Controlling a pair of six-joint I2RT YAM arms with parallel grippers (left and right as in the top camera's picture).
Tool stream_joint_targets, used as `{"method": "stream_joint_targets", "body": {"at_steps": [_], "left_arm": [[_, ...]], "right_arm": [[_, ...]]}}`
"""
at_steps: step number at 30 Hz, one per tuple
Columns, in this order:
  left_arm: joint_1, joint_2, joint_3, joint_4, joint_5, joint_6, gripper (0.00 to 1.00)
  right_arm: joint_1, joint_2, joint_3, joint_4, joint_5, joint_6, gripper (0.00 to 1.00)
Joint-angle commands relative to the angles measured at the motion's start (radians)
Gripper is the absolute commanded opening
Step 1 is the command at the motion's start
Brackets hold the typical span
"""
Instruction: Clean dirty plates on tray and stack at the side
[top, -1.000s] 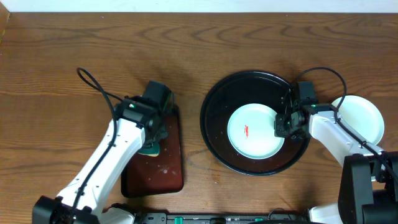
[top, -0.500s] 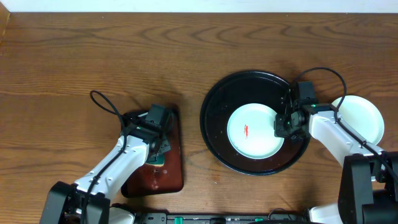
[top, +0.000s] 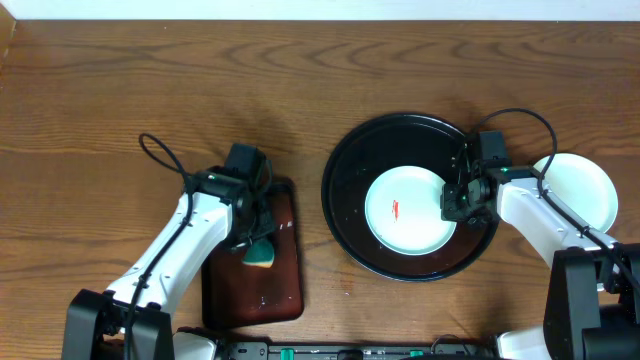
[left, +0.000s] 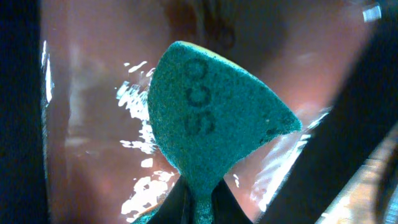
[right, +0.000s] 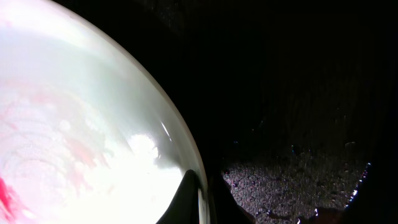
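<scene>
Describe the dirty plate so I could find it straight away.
Find the big black tray on the wooden table. The pale plate lying inside it is the one. Unlike the white plate off the tray at the far right, it has a small red smear near its middle.

Table (top: 200, 80): mid-brown wood, darker wavy grain. Tray (top: 343, 225): glossy blk, pale specks seen in R wrist view. Mint-white plate (top: 425, 225): small red smear near centre, pinkish-red streaks noted close up. Side plate (top: 590, 190): plain pale off-white. Rect tray (top: 280, 295): dark reddish-brown, shiny w/ white glints. Sponge (left: 211, 118): teal-green, dark printed letters; yellowish edge seen from overhead. L arm (top: 185, 225) & R arm (top: 535, 215): white w/ blk joints, blk cables.
</scene>
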Motion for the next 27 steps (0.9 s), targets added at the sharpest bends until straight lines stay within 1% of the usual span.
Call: {"method": "stream_joint_targets", "body": {"at_steps": [1, 5, 8, 12, 16, 18, 22, 25, 27], "left_arm": [[0.003, 0.006, 0.010, -0.006, -0.001, 0.032, 0.08], [0.002, 0.026, -0.043, 0.035, -0.072, 0.032, 0.08], [0.001, 0.051, -0.099, 0.081, -0.070, 0.020, 0.08], [0.002, 0.066, -0.103, 0.070, -0.067, 0.024, 0.08], [0.002, 0.052, 0.001, -0.035, -0.048, 0.038, 0.08], [0.001, 0.048, 0.084, -0.103, -0.032, 0.065, 0.08], [-0.006, 0.045, 0.273, -0.218, 0.059, 0.117, 0.08], [-0.040, 0.045, 0.357, -0.212, 0.146, 0.122, 0.08], [-0.078, 0.045, 0.369, -0.151, 0.212, 0.122, 0.08]], "right_arm": [[0.005, 0.039, -0.016, -0.008, -0.004, 0.000, 0.01], [0.005, 0.039, -0.016, -0.007, -0.004, 0.000, 0.01], [0.005, 0.039, -0.016, -0.008, -0.004, 0.000, 0.01], [0.005, 0.039, -0.016, -0.008, -0.010, -0.016, 0.01], [0.005, 0.039, -0.016, 0.003, -0.075, -0.109, 0.01], [0.006, 0.039, -0.016, 0.004, -0.084, -0.112, 0.01], [0.006, 0.039, -0.016, 0.010, -0.083, -0.100, 0.01], [0.006, 0.039, -0.016, 0.024, -0.083, -0.085, 0.01], [0.006, 0.039, -0.016, 0.030, -0.085, -0.082, 0.01]]}}
